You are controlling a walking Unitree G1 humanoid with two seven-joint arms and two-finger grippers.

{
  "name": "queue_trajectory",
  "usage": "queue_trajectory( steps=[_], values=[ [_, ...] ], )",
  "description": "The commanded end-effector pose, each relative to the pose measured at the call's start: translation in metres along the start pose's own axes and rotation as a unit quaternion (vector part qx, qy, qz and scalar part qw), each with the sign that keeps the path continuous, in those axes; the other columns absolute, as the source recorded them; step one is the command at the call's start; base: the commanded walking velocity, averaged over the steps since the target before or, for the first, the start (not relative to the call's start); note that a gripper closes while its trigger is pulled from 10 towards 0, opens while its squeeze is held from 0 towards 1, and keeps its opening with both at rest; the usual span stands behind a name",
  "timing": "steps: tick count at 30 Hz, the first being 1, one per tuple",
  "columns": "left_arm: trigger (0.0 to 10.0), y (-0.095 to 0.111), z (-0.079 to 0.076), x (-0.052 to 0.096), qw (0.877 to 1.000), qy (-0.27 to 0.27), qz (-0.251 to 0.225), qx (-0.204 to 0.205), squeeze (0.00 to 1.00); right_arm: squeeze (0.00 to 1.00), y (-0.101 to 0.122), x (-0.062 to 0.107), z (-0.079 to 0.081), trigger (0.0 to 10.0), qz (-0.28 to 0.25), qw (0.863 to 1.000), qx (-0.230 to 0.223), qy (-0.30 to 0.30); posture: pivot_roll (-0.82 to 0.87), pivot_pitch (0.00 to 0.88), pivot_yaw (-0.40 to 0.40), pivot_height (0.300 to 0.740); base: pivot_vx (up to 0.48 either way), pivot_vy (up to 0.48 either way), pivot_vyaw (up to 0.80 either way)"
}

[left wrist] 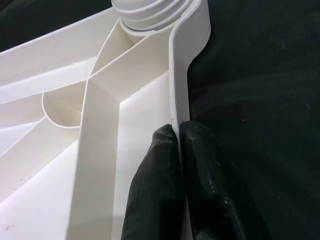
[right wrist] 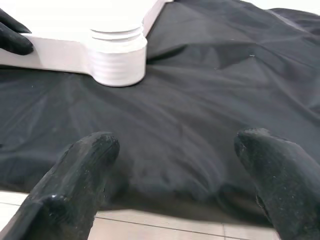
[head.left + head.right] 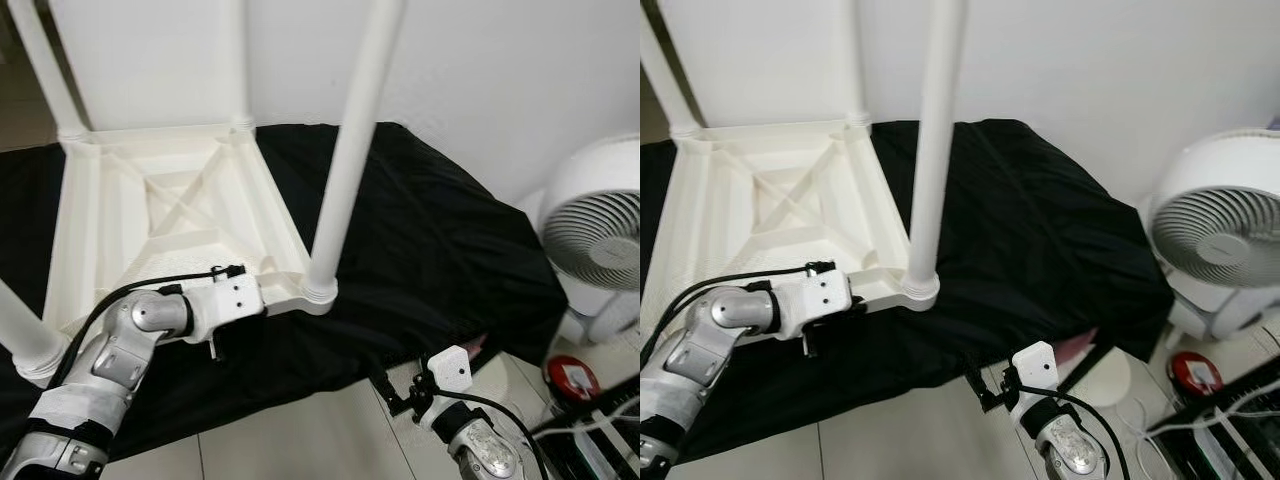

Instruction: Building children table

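The children's table (image 3: 170,215) lies upside down on a surface draped in black cloth (image 3: 440,250), its white plastic underside facing up with moulded ribs crossing in an X inside a raised rim. Round white legs (image 3: 352,140) stand up from ringed sockets at the corners; the leg nearest the robot rises from the socket (image 2: 118,57) at the table's near right corner.

The left pincer (image 1: 178,165) is at the table's near rim, just left of that corner socket, its two black fingers (image 1: 155,185) pressed together on the thin rim wall, one inside and one outside, pinching it. The right pincer (image 2: 175,165) is at the front edge of the cloth, to the right of the table and well apart from it, its fingers spread wide with nothing between them.

The cloth is matte and creased, drooping over the surface's edge toward a pale tiled floor (image 3: 900,440). Right of the table, beyond the cloth, stands a white round fan (image 3: 1225,235) with a slatted grille. Near the fan's base lies a small red and white object (image 3: 1196,372), beside dark cables.
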State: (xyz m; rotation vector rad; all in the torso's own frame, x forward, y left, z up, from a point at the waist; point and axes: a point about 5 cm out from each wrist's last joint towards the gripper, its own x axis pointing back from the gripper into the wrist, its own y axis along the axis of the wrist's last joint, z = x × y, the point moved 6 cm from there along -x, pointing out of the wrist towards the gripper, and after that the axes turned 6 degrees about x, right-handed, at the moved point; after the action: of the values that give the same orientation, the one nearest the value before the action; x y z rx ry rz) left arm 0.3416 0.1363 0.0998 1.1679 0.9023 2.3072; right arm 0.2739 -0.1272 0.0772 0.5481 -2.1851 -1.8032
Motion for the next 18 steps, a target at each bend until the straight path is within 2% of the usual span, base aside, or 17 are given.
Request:
queue_trajectory(
  steps=[1,4,5,7,8,9,10,13,14,18],
  values=[
    [0.2,-0.083,0.011,0.020,0.979,0.118,0.154,0.055,0.00,0.00,-0.003,0.001,0.002,10.0,0.004,1.000,0.005,0.002,0.05,0.084,-0.061,0.740,0.000,0.000,0.00],
    [0.0,-0.090,0.012,0.024,0.976,0.125,0.170,0.058,0.00,0.00,-0.003,0.002,0.002,10.0,0.005,1.000,0.006,0.003,0.05,0.088,-0.060,0.740,0.000,0.000,0.00],
    [4.7,-0.088,0.011,0.023,0.977,0.123,0.164,0.058,0.00,0.00,-0.004,0.003,0.002,10.0,0.006,1.000,0.006,0.003,0.05,0.088,-0.060,0.740,0.000,0.000,0.00],
    [4.7,-0.088,0.011,0.023,0.977,0.123,0.164,0.058,0.00,0.00,-0.004,0.003,0.002,10.0,0.006,1.000,0.006,0.003,0.05,0.088,-0.060,0.740,0.000,0.000,0.00],
    [10.0,-0.084,0.011,0.020,0.979,0.124,0.154,0.059,0.00,0.00,-0.004,0.003,0.002,10.0,0.006,1.000,0.007,0.003,0.05,0.088,-0.060,0.740,0.000,0.000,0.00],
    [10.0,-0.074,0.010,0.014,0.982,0.119,0.131,0.065,0.00,0.00,-0.004,0.003,0.002,10.0,0.007,1.000,0.008,0.004,0.05,0.093,-0.065,0.740,0.000,0.000,0.00],
    [10.0,-0.060,0.009,0.006,0.985,0.118,0.098,0.080,1.00,0.00,-0.004,0.004,0.003,10.0,0.007,1.000,0.008,0.005,0.05,0.094,-0.065,0.740,0.000,0.000,0.00],
    [10.0,-0.048,0.008,0.001,0.986,0.117,0.070,0.094,1.00,0.00,-0.004,0.004,0.003,10.0,0.008,1.000,0.009,0.006,0.05,0.094,-0.065,0.740,0.000,0.000,0.00],
    [10.0,-0.036,0.011,-0.003,0.986,0.122,0.046,0.101,1.00,0.00,-0.004,0.004,0.003,10.0,0.008,1.000,0.010,0.006,0.04,0.096,-0.065,0.740,0.000,0.000,0.00],
    [10.0,-0.029,0.015,-0.005,0.984,0.133,0.035,0.110,1.00,0.00,-0.004,0.005,0.002,10.0,0.008,1.000,0.011,0.005,0.04,0.096,-0.064,0.740,0.000,0.000,0.00]
  ],
)
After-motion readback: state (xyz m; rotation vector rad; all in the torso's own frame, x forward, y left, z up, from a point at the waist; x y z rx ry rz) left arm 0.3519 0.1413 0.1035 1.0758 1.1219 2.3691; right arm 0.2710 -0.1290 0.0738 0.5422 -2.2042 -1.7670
